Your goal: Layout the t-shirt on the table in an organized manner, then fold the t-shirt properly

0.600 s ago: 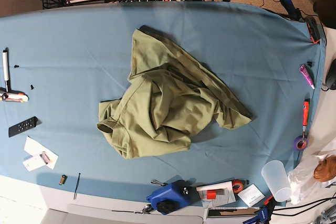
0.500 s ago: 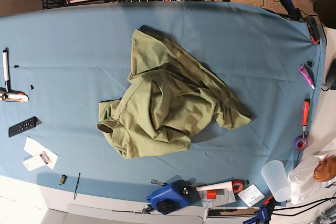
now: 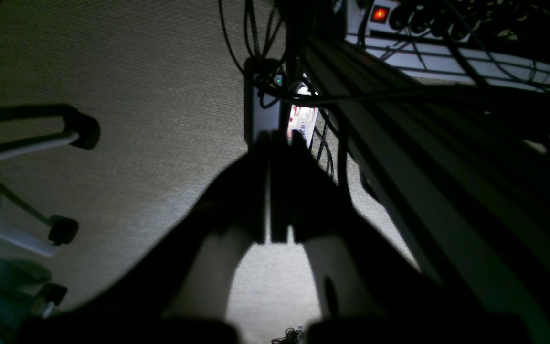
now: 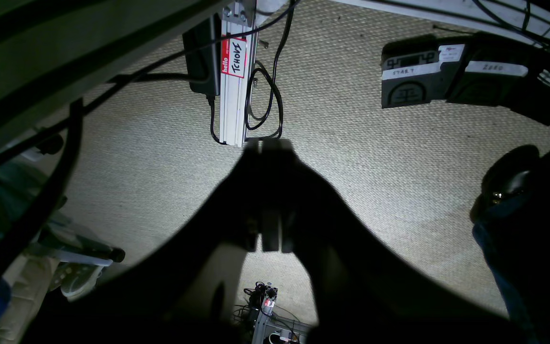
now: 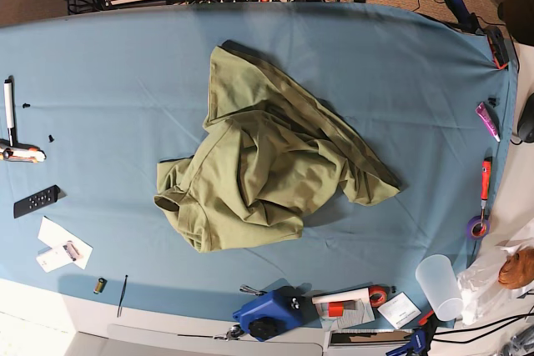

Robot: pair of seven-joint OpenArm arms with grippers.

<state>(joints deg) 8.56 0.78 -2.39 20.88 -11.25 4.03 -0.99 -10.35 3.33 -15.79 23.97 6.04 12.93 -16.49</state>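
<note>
The olive-green t-shirt (image 5: 267, 164) lies crumpled in a heap near the middle of the blue-covered table (image 5: 100, 64). Both grippers show at the top edge of the base view. In the left wrist view my left gripper (image 3: 275, 141) is a dark silhouette hanging over carpeted floor, its fingers pressed together and empty. My right gripper (image 4: 269, 143) in the right wrist view is likewise shut on nothing, above carpet beside a metal rail. Both grippers are away from the shirt.
Along the table's left edge lie a pen (image 5: 9, 106), a black remote (image 5: 36, 200) and paper cards (image 5: 62, 245). The front edge holds a blue tool (image 5: 269, 313), tape and a plastic cup (image 5: 440, 286). An orange screwdriver (image 5: 485, 181) lies at the right.
</note>
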